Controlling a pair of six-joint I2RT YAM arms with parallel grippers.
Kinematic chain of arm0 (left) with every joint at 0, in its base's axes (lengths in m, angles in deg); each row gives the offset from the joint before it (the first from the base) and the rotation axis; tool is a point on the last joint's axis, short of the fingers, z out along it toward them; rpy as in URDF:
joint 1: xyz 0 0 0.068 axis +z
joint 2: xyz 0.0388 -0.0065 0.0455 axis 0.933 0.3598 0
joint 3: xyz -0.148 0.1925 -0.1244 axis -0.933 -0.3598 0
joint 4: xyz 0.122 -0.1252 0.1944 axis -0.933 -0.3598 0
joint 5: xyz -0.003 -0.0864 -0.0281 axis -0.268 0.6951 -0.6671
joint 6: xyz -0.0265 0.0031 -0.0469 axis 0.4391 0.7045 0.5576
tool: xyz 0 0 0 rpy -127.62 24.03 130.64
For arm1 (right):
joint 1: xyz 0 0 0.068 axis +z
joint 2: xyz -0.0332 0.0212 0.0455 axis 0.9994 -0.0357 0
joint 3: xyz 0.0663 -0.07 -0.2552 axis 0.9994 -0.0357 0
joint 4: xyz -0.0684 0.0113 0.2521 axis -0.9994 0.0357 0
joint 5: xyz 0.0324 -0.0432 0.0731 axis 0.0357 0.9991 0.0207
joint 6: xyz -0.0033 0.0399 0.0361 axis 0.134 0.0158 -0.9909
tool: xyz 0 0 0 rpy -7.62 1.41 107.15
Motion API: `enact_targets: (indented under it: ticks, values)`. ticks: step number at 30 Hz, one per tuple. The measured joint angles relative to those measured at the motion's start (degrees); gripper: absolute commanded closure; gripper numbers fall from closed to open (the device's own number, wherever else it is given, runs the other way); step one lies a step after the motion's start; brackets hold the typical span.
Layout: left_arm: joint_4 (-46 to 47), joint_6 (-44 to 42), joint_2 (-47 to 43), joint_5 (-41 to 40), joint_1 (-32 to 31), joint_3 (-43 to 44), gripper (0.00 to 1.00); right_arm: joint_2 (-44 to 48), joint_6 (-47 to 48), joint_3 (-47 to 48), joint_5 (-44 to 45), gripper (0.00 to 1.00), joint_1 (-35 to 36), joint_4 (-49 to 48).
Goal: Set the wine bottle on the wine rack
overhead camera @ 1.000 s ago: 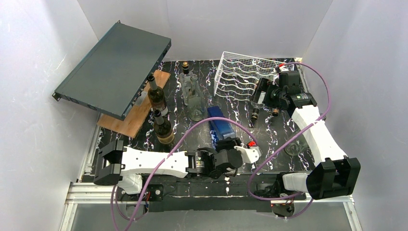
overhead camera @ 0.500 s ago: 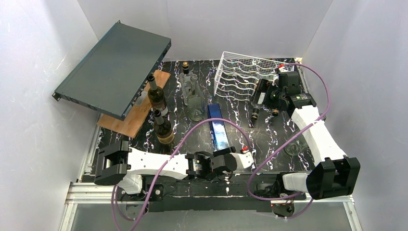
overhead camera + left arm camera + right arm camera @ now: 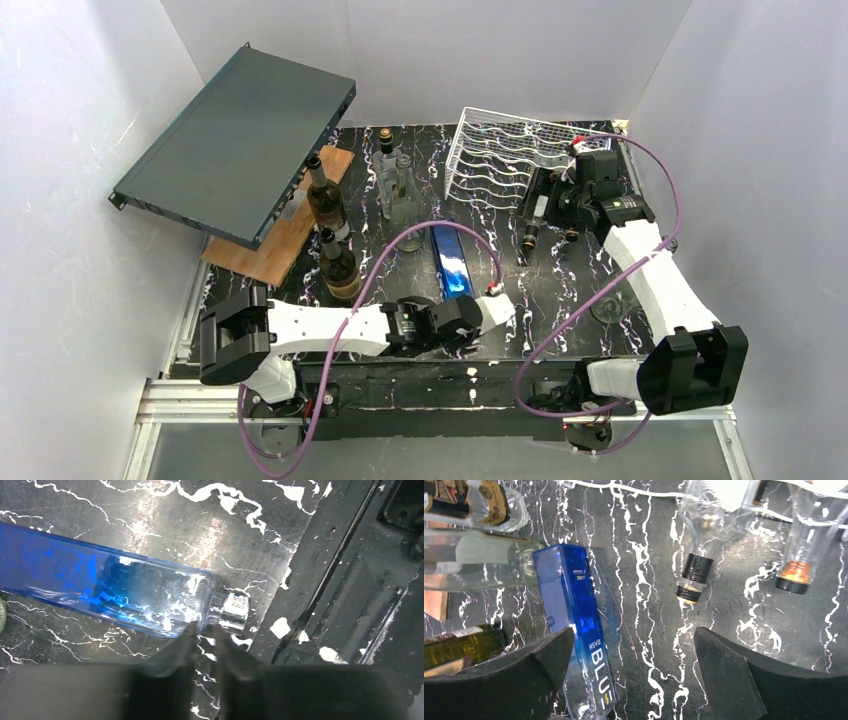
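Mid-table: blue bottle [image 3: 452, 262] is lying flat on the black marbled table [image 3: 550, 270], near but not on the wine rack [image 3: 500, 160], which is standing at the far right; left gripper [image 3: 206, 631] is hovering with fingers pressed together on nothing, tips just beside the bottle's shoulder; right gripper [image 3: 634, 635] is hovering near the rack, jaws spread wide, holding nothing.

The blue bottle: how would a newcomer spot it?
On the black marbled table, look near the middle, in front of the white wire rack. The blue bottle lies flat there, the only blue, square-sided one; the clear bottles and dark bottles beside it stand upright.
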Motion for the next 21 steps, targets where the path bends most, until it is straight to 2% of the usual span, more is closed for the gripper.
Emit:
enact_targets:
  ticks: [1,3,7,11,16,21]
  values:
    - [-0.37,0.57,-0.17,0.81,0.57,0.02,0.56,-0.09,0.13,0.0,-0.11,0.0,0.33,0.02]
    - [-1.95,2.91,-1.49,2.67,2.73,0.02,0.39,-0.68,0.83,0.0,-0.2,0.0,1.75,0.0]
    - [-5.62,5.42,-6.34,4.85,7.98,1.16,0.2,-4.15,1.81,0.0,0.28,0.0,6.73,0.04]
    - [-10.1,7.02,-11.32,7.85,13.53,6.6,0.02,-7.32,2.58,0.0,1.75,0.0,12.35,0.11]
    - [-14.36,7.39,-15.1,11.58,19.47,15.93,0.02,-8.2,2.78,0.0,3.04,0.0,17.75,-0.72]
    - [-20.52,5.88,-17.25,11.28,22.49,24.65,0.02,-10.03,2.97,0.0,4.31,0.0,22.67,-2.49]
